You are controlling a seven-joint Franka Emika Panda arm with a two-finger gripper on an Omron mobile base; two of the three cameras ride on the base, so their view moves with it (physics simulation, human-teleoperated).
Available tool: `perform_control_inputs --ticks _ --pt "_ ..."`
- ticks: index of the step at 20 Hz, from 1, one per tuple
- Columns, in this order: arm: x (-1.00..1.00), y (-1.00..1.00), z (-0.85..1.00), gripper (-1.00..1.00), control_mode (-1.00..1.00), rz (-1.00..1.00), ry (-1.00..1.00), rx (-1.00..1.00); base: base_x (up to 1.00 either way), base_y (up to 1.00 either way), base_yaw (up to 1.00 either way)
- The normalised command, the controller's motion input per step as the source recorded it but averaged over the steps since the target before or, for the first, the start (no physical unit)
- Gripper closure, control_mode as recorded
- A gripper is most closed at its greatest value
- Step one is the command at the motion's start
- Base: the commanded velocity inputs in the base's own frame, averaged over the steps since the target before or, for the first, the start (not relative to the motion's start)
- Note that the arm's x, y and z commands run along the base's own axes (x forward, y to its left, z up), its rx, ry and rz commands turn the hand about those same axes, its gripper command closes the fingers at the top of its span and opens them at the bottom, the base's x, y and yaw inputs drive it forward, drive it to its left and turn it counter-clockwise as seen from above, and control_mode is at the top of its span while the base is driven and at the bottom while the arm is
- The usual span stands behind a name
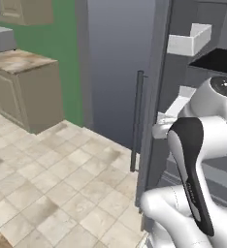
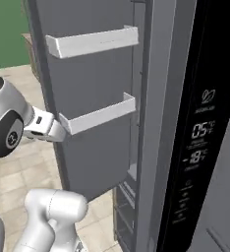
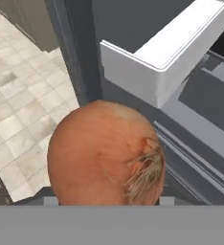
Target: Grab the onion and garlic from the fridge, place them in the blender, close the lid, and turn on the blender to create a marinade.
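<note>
The orange-brown onion (image 3: 106, 153) sits close up at the bottom of the hand view, between my fingers, whose tips it hides. It hangs in the air beside the open fridge door (image 2: 95, 78), just in front of a white door bin (image 3: 157, 62). In the left base view my gripper (image 1: 156, 130) reaches to the door's edge, next to the lower bin (image 1: 183, 99) and right of the long dark handle (image 1: 137, 121). The garlic, the blender and the lid are out of view.
The fridge's black panel with a lit display (image 2: 200, 147) stands at the right. Grey drawers (image 2: 127, 206) show low inside. A wooden counter cabinet (image 1: 25, 89) with a toaster (image 1: 1, 38) stands far left across the tiled floor (image 1: 52, 189).
</note>
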Motion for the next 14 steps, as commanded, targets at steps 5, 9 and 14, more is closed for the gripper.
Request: perform_control_inputs --ticks 5,9,14 --pt "0.0 0.0 0.0 1.0 1.0 0.0 0.0 0.0 -0.15 0.51 0.88" --pt "0.0 0.0 0.0 1.0 1.0 0.0 0.0 0.0 0.16 0.6 0.75" --pt "0.0 0.0 0.0 1.0 1.0 0.0 0.0 0.0 0.92 0.22 0.44"
